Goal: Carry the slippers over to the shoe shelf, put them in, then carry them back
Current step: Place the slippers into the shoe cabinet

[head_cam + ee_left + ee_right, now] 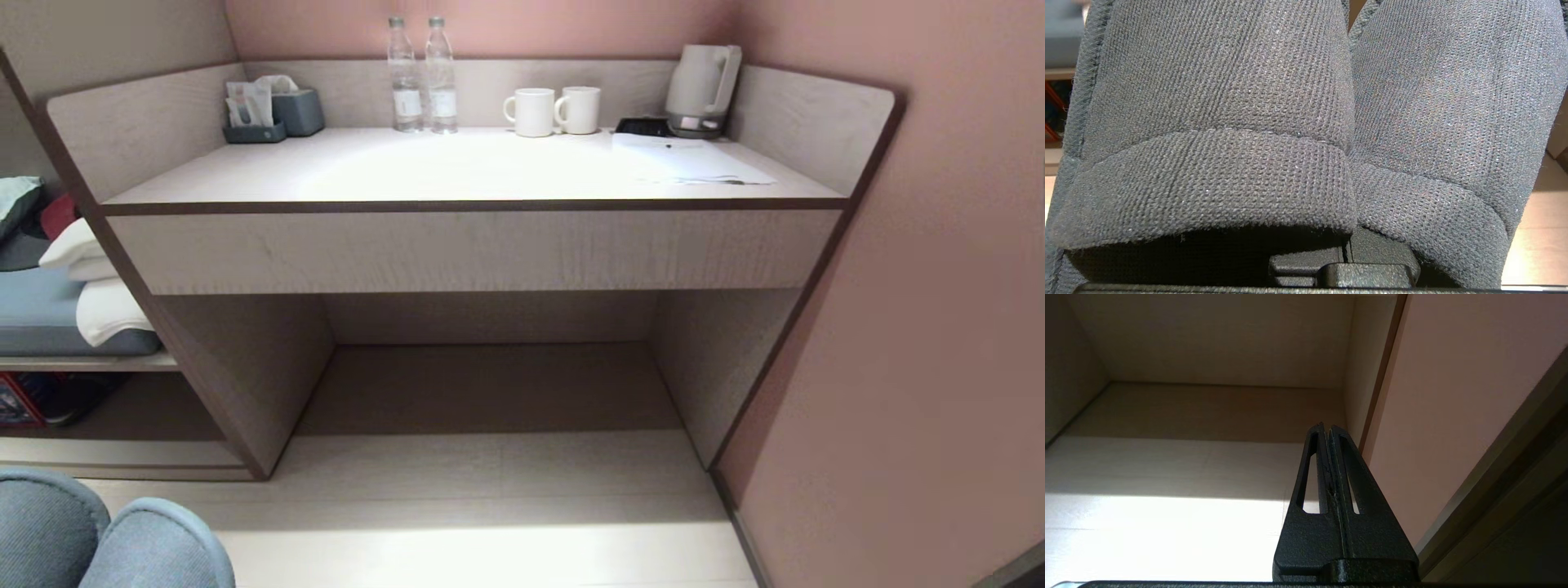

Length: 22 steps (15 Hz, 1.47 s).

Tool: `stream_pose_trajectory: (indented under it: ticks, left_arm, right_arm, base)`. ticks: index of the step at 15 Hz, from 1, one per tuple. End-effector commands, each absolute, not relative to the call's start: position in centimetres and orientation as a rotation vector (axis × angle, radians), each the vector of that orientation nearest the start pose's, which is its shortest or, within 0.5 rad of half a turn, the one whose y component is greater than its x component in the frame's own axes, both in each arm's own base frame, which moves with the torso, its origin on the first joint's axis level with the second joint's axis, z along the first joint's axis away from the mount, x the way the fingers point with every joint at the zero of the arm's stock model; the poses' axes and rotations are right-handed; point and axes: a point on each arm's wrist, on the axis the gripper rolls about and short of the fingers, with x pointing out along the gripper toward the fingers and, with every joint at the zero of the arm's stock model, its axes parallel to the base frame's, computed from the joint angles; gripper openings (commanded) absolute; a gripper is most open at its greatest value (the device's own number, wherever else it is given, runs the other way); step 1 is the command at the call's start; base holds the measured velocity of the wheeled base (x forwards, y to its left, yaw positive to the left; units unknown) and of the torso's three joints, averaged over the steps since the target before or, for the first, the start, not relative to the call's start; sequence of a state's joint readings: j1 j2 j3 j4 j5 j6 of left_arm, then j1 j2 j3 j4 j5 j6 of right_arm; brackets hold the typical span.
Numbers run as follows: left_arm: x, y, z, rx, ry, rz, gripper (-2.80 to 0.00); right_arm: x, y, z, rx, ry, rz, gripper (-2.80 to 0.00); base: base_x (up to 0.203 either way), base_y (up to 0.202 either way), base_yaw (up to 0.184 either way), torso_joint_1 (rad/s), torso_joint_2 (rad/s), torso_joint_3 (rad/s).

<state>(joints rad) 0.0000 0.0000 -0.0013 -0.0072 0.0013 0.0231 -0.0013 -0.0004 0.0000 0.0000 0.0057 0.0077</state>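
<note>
Charcoal knit slippers (1216, 134) pinched by left end effector (1345, 261); right end effector (1327, 428) pressed together.

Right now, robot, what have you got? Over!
Left gripper shut on the slippers. Right gripper shut, empty. Desk dead ahead; shoe shelf off to the left. Nothing blocking the floor.
</note>
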Motion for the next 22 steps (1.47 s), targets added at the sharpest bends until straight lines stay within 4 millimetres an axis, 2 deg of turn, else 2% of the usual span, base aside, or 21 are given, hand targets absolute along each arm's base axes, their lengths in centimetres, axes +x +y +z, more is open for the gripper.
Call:
stream_pose_trajectory:
  ticks: [1,6,22]
  left_arm:
    - [-2.29,0.0,7.67,0.023,-0.009,0.002,-2.8]
    - [-2.29,0.0,7.67,0.023,-0.009,0.002,-2.8]
    - [-2.29,0.0,7.67,0.008,-0.009,0.002,-2.8]
  right_arm:
    - [-2.29,0.02,7.54,0.007,-0.002,0.005,-2.8]
    - [-2.29,0.01,7.54,0.008,-0.002,0.006,-2.8]
    - [-2.29,0.02,7.54,0.008,-0.002,0.005,-2.8]
  base:
    - [0.0,0.0,0.0,0.006,0.0,0.198]
    - [0.0,0.0,0.0,0.004,0.0,0.109]
    - [0.0,0.0,0.0,0.0,0.0,0.002]
